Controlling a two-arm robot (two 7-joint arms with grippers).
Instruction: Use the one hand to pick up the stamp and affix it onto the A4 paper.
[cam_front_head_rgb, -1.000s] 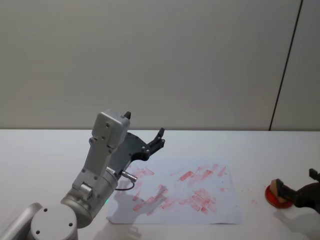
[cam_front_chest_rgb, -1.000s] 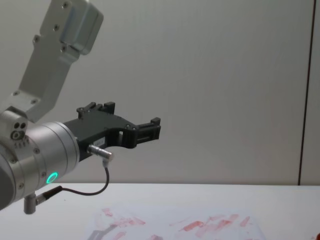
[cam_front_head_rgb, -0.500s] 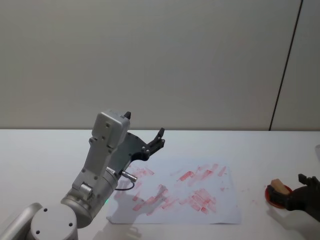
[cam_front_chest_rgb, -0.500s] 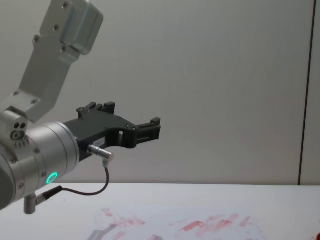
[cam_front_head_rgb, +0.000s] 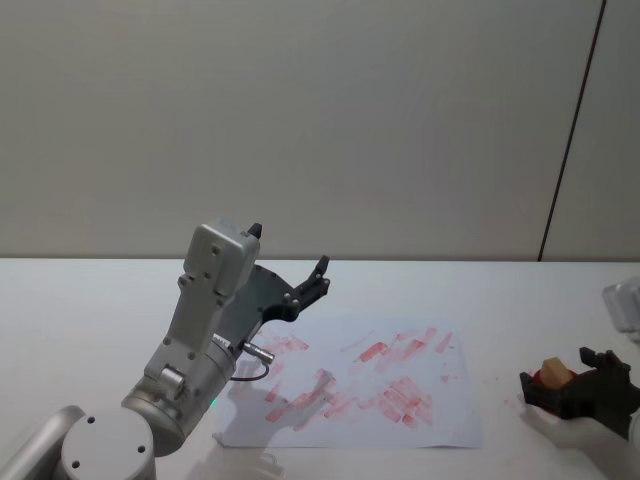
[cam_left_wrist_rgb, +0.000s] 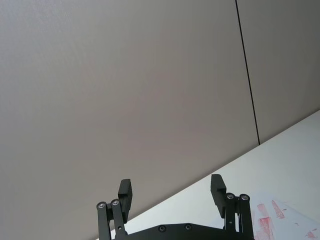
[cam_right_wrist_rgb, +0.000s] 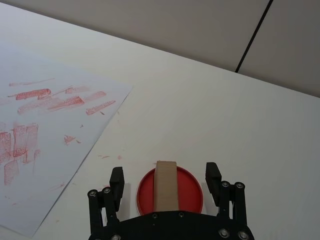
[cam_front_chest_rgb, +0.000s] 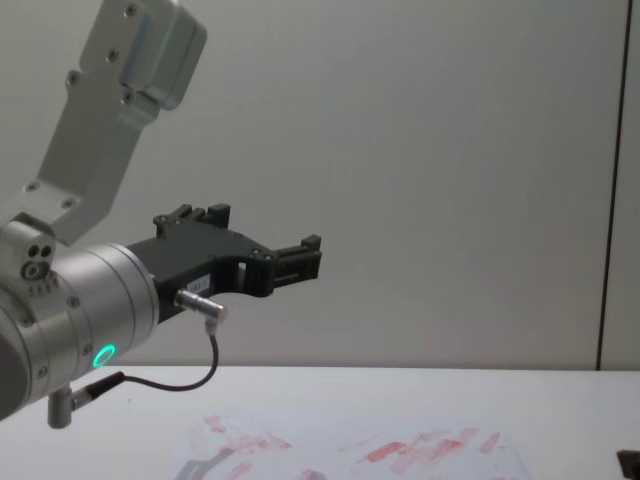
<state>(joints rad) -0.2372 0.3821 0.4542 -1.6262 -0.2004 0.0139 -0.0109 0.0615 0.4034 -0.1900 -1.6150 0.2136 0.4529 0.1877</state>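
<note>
Right gripper: black, angular-fingered right gripper (cam_right_wrist_rgb: 165, 176), low over the white table (cam_right_wrist_rgb: 260, 125), at 3 o'clock from the paper in the head view.
Right jaws: set wide, one finger (cam_right_wrist_rgb: 117, 181) on each side of the stamp, a clear gap on both sides, nothing held.
Stamp: pale wooden block stamp (cam_right_wrist_rgb: 166, 189), upright on the pad, between the right gripper's fingers and not touched by them.
Pad: round red ink pad (cam_right_wrist_rgb: 192, 192) flat on the table under the stamp, just beside the paper's right edge, apart from it.
Paper: white A4 paper sheet (cam_front_head_rgb: 440, 420) flat on the table, covered in red-pink rectangular prints and smears, a few red flecks on the table between it and the pad.
Left gripper: black left gripper (cam_left_wrist_rgb: 171, 192) on the big silver arm with the green ring, held high above the table, at 10 o'clock over the paper in the head view.
Left jaws: spread wide, empty.
</note>
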